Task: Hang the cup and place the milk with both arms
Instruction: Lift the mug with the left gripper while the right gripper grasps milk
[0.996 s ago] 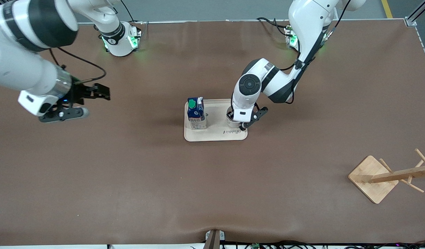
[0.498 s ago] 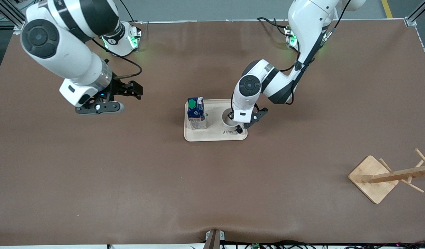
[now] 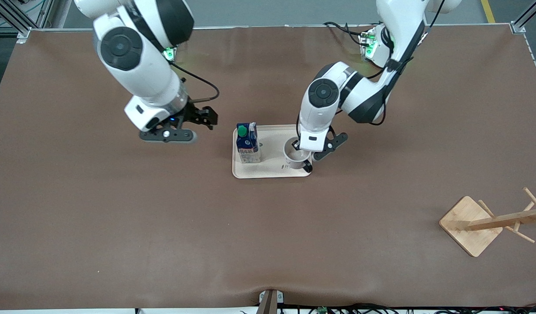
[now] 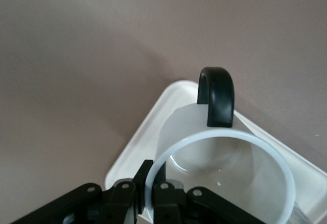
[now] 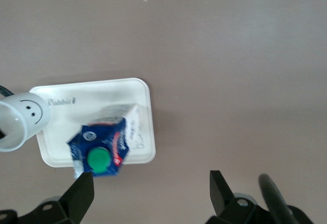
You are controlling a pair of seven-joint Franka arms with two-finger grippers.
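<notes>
The cup [image 3: 295,158], white with a black handle, is gripped by its rim in my left gripper [image 3: 297,147], just above the cream tray [image 3: 272,172] at the end toward the left arm. In the left wrist view the fingers [image 4: 171,201] pinch the cup's rim [image 4: 219,157], one inside and one outside; my left gripper [image 4: 152,193] is shut on it. The milk [image 3: 247,144] stands upright on the tray's other end. My right gripper [image 3: 208,117] is open and empty over bare table beside the tray. The right wrist view shows the milk [image 5: 102,145], the cup's smiley face [image 5: 23,117], the tray [image 5: 102,94] and my right gripper [image 5: 150,183].
A wooden cup rack [image 3: 472,224] with angled pegs stands near the front camera at the left arm's end of the table. The brown table [image 3: 268,240] spreads wide around the tray.
My right arm has swung in from its end of the table toward the tray, gripper open. My left gripper has closed on the cup's rim.
</notes>
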